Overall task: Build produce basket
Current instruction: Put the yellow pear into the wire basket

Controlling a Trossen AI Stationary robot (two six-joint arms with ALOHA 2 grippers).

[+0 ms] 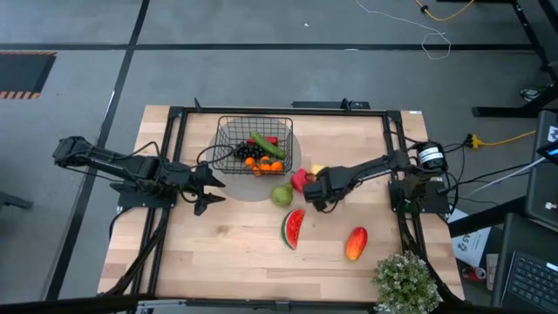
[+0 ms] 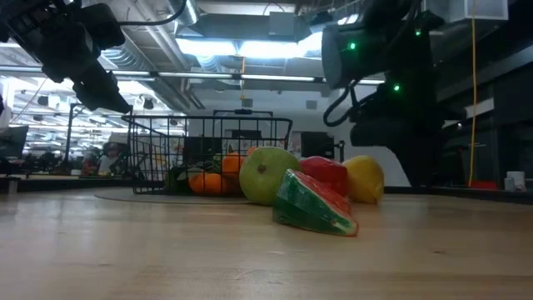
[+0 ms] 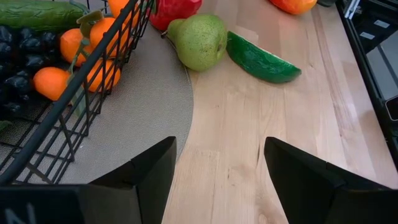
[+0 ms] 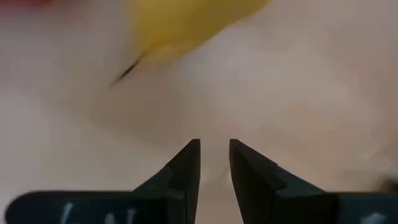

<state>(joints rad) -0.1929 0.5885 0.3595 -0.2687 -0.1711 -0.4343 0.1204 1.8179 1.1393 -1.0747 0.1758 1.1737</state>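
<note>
Right gripper point(image 1: 324, 202) sits low near the table's centre, jaws narrowly parted, holding nothing, yellow fruit point(image 4: 186, 25) just ahead. You risk nudging it into the red fruit point(image 2: 326, 173) and pear point(image 1: 281, 194) crowding it. Left gripper point(image 1: 209, 187) waits wide open beside the basket point(image 1: 255, 145). Watermelon slice point(image 1: 293, 229) and mango point(image 1: 356, 243) lie nearer the front edge.

A light wooden table point(image 1: 227, 253) fills the middle of the high view, edged by a black metal frame point(image 1: 174, 112). A round grey mat point(image 1: 240, 185) lies on it at centre left. A potted leafy plant point(image 1: 405, 281) stands at the lower right corner. A yellow cable point(image 1: 506, 136) trails across the grey floor point(image 1: 261, 78) at right.
</note>
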